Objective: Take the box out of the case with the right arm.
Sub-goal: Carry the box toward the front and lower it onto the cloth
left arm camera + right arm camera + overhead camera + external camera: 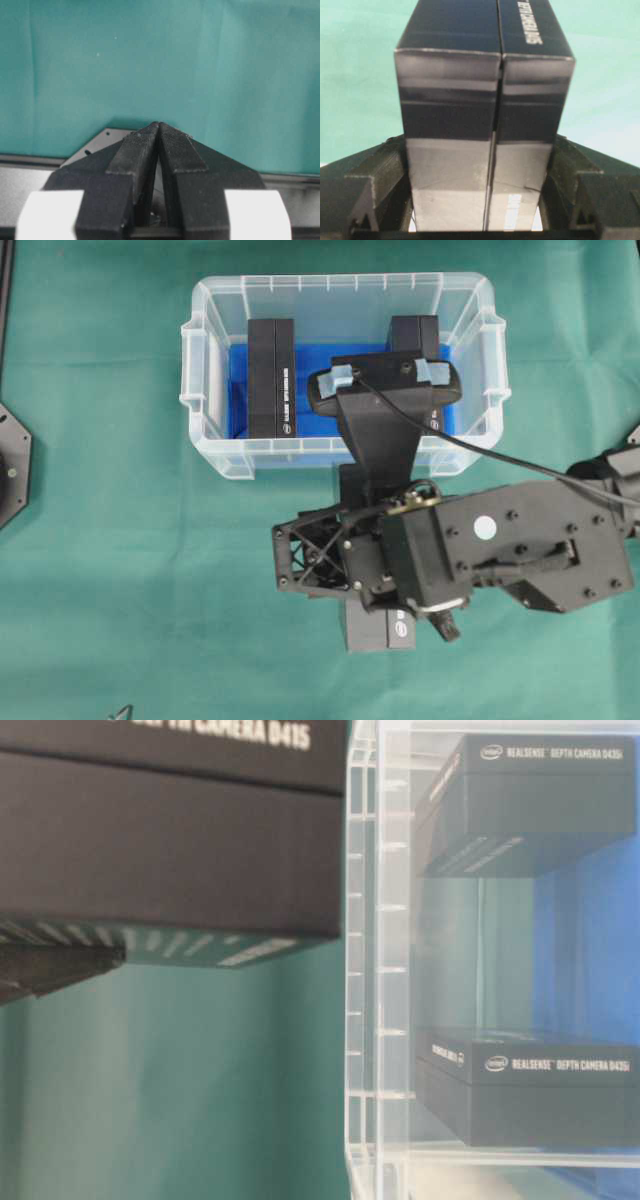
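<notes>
Jaws of the right gripper (480,200) clamp a black box (485,100) from both sides, outside the case (215,455) over the green cloth (120,590). Left gripper (159,132) is pinched closed, holding nothing. Arm hides most of the box from overhead.

A robotics lab bench, by the look of it: the surface (100,570) is draped in plain green cloth, black robot arms (520,540) carry wrist cameras and cables, and the boxes (530,1085) in a clear plastic case (215,455) are depth-camera packaging.
</notes>
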`<move>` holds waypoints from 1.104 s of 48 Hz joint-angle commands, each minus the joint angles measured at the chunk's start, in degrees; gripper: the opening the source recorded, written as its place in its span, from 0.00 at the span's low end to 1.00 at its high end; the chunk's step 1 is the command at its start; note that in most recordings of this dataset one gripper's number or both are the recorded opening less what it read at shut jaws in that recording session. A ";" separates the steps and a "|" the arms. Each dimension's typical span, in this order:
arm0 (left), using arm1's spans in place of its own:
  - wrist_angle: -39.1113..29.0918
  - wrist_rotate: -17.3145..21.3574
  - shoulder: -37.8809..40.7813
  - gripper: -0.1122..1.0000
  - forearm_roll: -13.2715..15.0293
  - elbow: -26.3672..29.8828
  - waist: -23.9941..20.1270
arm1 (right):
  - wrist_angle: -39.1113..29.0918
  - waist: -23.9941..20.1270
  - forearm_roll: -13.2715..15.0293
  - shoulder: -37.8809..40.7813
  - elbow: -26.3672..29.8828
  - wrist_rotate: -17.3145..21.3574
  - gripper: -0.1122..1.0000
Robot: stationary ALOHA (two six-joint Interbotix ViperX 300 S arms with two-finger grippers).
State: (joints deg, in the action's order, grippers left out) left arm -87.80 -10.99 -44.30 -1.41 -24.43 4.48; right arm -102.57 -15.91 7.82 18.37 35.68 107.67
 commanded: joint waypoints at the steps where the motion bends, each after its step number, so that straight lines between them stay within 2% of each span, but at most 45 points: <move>1: 0.18 0.00 0.18 0.10 -0.18 1.49 0.09 | 0.44 0.26 0.09 -1.05 0.53 -0.09 0.68; 16: 0.18 0.00 0.18 0.10 -0.18 1.41 0.18 | 6.42 0.26 -0.88 -0.79 -4.39 0.53 0.69; 24: 0.18 0.00 0.26 0.10 -0.18 1.41 0.18 | 11.51 0.26 -2.99 -0.79 -10.72 0.62 0.69; 31: 0.18 0.00 0.26 0.10 -0.18 1.41 0.18 | 17.05 0.53 -2.99 -0.79 -16.26 0.70 0.68; 49: 0.18 0.00 0.44 0.10 -0.18 1.41 0.18 | 34.89 1.67 -6.24 -0.79 -31.55 1.49 0.68; 53: 0.18 0.00 0.44 0.10 -0.18 1.41 0.18 | 38.85 1.93 -7.73 -0.79 -34.19 1.49 0.69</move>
State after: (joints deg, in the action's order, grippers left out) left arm -87.80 -10.99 -44.03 -1.41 -24.35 4.48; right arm -66.88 -14.15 1.23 18.98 2.46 109.16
